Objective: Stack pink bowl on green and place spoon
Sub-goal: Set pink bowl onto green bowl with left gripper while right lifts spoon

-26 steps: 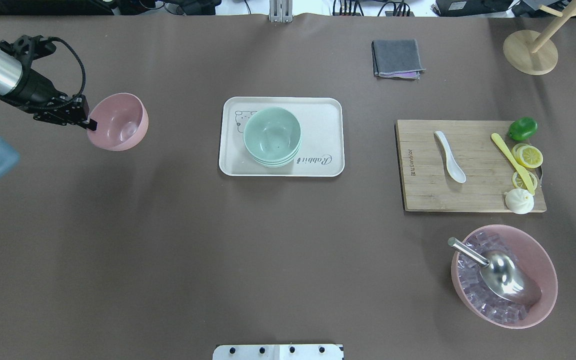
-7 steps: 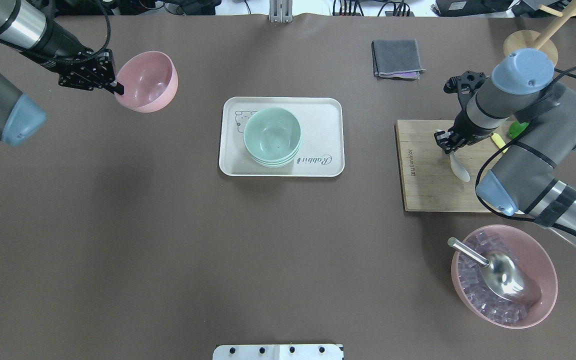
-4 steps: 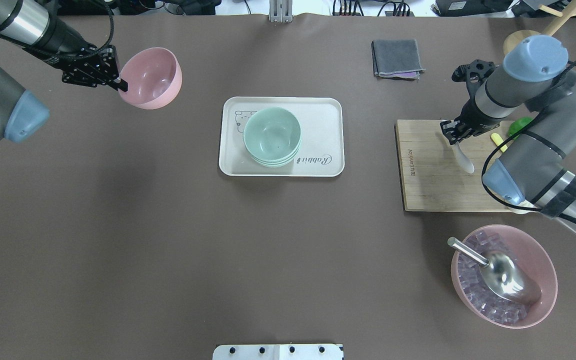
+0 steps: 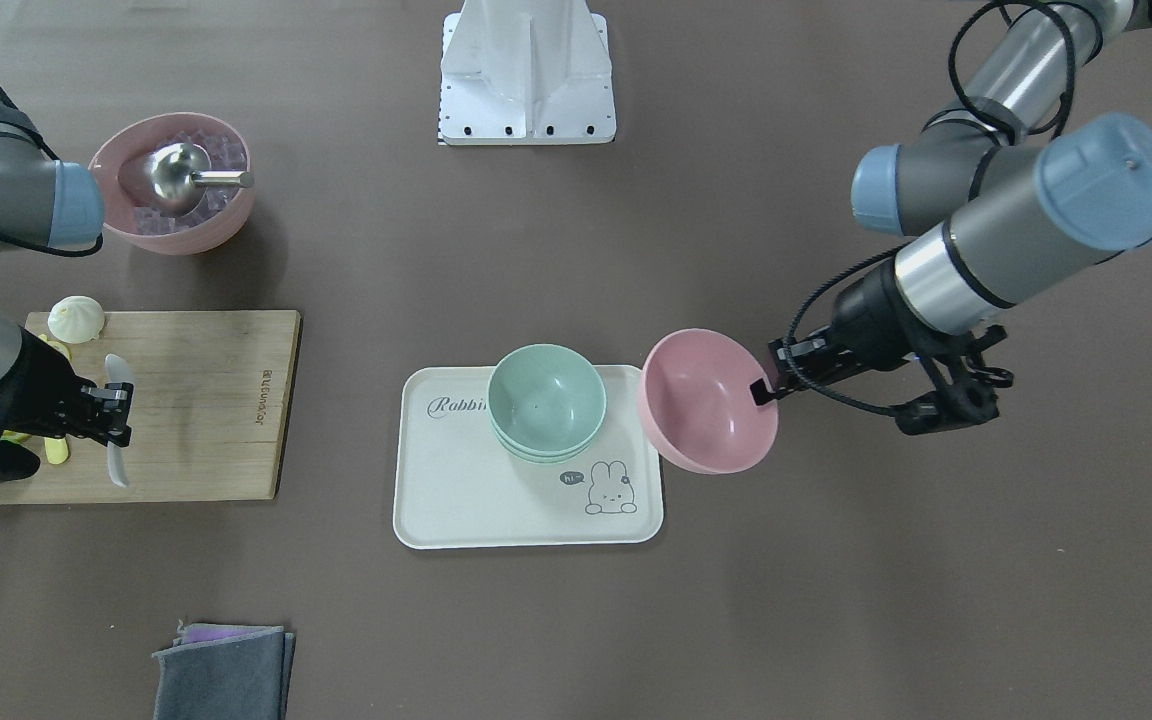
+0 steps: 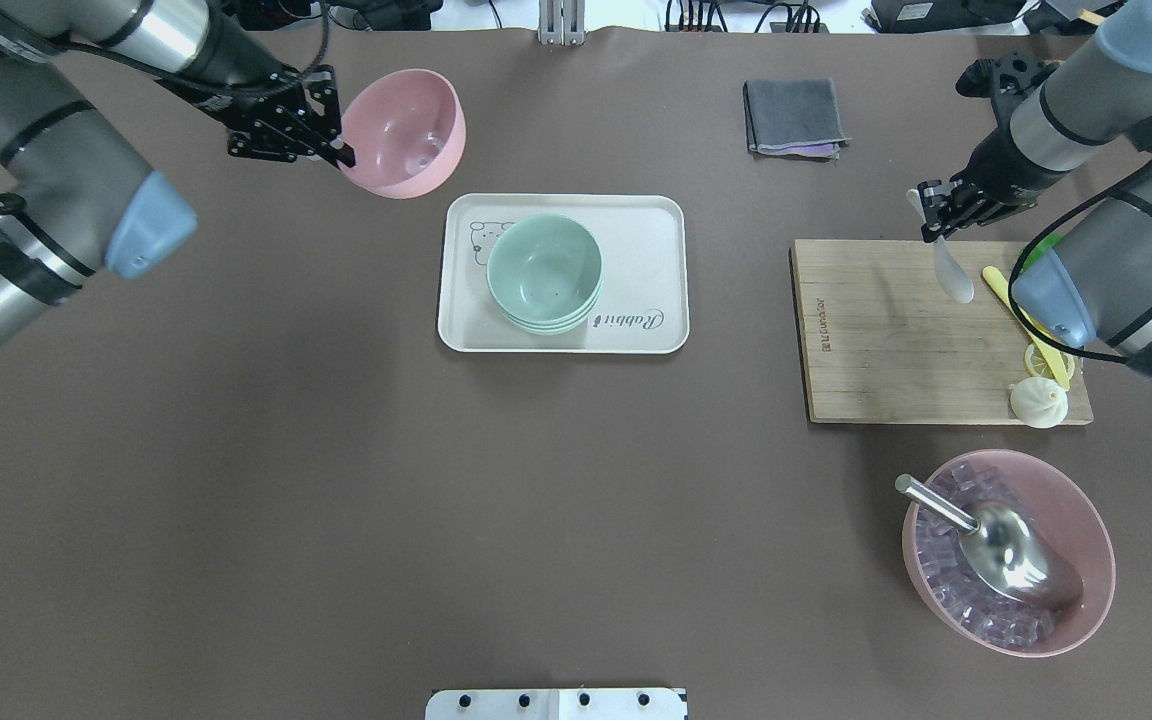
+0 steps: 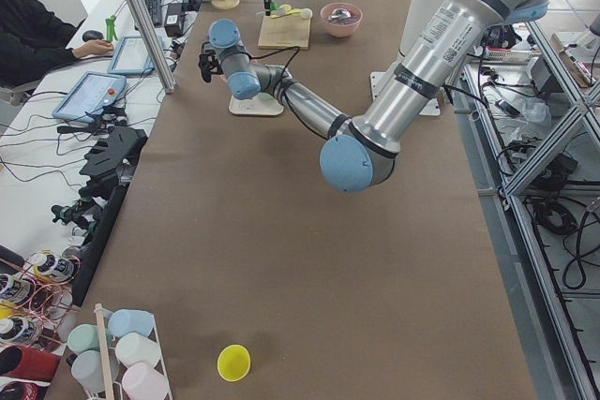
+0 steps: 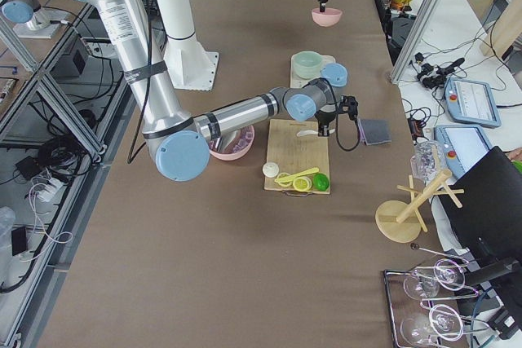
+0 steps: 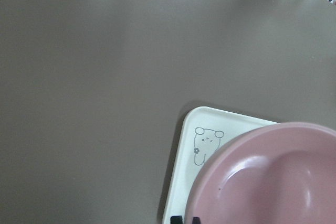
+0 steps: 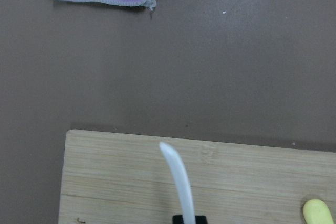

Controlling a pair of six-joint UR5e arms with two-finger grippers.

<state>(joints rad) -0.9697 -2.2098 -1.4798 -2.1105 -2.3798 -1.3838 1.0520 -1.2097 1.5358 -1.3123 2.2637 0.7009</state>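
Observation:
My left gripper [image 5: 344,155] is shut on the rim of the empty pink bowl [image 5: 401,135] and holds it in the air, tilted, by the tray's far left corner. In the front-facing view the pink bowl [image 4: 706,400] hangs beside the stacked green bowls [image 4: 546,395]. The green bowls [image 5: 544,270] sit on the white tray [image 5: 646,230]. My right gripper [image 5: 931,205] is shut on the handle of the white spoon [image 5: 951,270], held above the far edge of the cutting board [image 5: 866,340]. The spoon [image 9: 181,187] is roughly level.
A big pink bowl [image 5: 1086,530] with ice cubes and a metal scoop stands at the near right. A yellow knife [image 5: 1031,325], lemon slices and a bun [image 5: 1038,402] lie on the board's right side. A folded grey cloth [image 5: 794,117] lies at the back.
My left gripper has carried the pink bowl up and to the right, close to the tray. My right gripper came in, took the spoon and lifted it off the board toward the far edge.

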